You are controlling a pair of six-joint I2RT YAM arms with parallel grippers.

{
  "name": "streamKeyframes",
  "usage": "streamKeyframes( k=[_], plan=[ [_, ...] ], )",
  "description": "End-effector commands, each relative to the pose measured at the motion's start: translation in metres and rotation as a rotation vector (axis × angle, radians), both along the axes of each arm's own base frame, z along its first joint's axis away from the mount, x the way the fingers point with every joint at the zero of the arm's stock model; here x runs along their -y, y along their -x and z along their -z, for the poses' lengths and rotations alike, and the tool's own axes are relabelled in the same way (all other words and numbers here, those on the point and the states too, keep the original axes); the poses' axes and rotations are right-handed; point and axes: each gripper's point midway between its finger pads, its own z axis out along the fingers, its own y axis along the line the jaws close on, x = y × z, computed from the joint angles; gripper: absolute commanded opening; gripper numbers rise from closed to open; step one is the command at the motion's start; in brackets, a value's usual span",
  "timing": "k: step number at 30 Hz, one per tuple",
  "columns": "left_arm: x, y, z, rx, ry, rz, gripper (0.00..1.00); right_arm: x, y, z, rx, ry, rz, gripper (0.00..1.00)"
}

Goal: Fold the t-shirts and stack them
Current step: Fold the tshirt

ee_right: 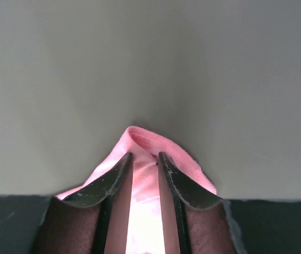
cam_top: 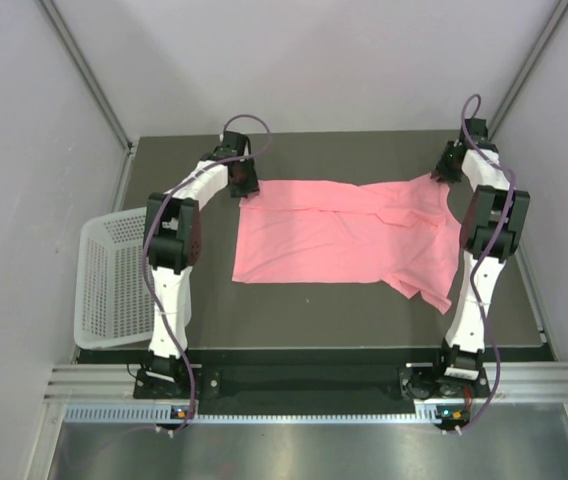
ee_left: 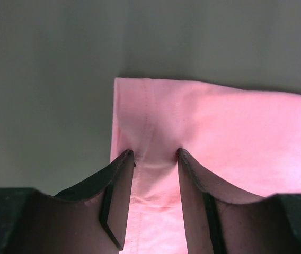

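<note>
The salmon-pink t-shirt [cam_top: 344, 235] lies spread across the middle of the dark table, with one sleeve hanging toward the near right. My left gripper [cam_top: 245, 190] is at the shirt's far left corner. In the left wrist view the left gripper [ee_left: 153, 153] is closed narrowly on the hemmed edge of the shirt [ee_left: 219, 132], which puckers between the tips. My right gripper [cam_top: 446, 172] is at the far right corner. In the right wrist view the right gripper [ee_right: 144, 156] pinches a bunched fold of the shirt [ee_right: 190, 161].
A white perforated basket [cam_top: 109, 280] stands at the table's left edge beside the left arm. The dark table [cam_top: 314, 315] shows bare in front of the shirt. Grey walls enclose the back and both sides.
</note>
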Motion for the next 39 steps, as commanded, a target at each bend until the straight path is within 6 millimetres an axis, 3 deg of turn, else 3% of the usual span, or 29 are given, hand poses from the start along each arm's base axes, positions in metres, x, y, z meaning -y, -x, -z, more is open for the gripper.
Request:
streamKeyframes(
  k=[1,9,12,13,17,21,25,31,36,39],
  plan=[
    [-0.025,0.017,0.034,-0.144,-0.003,-0.094,0.45,0.028,0.006,0.001,-0.035,0.072,0.111,0.27],
    [-0.027,0.022,0.043,-0.180,0.000,-0.103,0.45,0.046,0.004,0.011,-0.076,0.075,0.284,0.28],
    [-0.025,0.019,0.046,-0.178,0.008,-0.097,0.45,0.038,-0.015,0.007,-0.017,0.002,0.309,0.27],
    [-0.023,0.018,0.046,-0.179,0.015,-0.094,0.45,0.033,-0.019,0.014,-0.016,-0.037,0.314,0.27],
    [-0.019,0.003,0.043,-0.151,0.029,-0.091,0.46,0.018,-0.041,0.015,0.037,-0.100,0.296,0.27],
    [-0.020,-0.007,0.050,-0.155,0.055,-0.100,0.47,0.003,-0.060,0.006,0.105,-0.159,0.269,0.27],
    [-0.026,-0.018,0.051,-0.138,0.094,-0.128,0.47,-0.009,-0.079,-0.007,0.190,-0.189,0.251,0.27],
    [-0.032,-0.029,0.036,-0.092,0.094,-0.116,0.47,-0.003,-0.086,-0.034,0.254,-0.176,0.244,0.27],
    [-0.033,-0.030,-0.003,-0.037,0.089,-0.102,0.50,0.011,-0.082,-0.076,0.301,-0.135,0.219,0.29],
    [-0.033,-0.024,-0.028,-0.010,0.088,-0.089,0.51,0.014,-0.073,-0.103,0.315,-0.103,0.196,0.36]
  ],
)
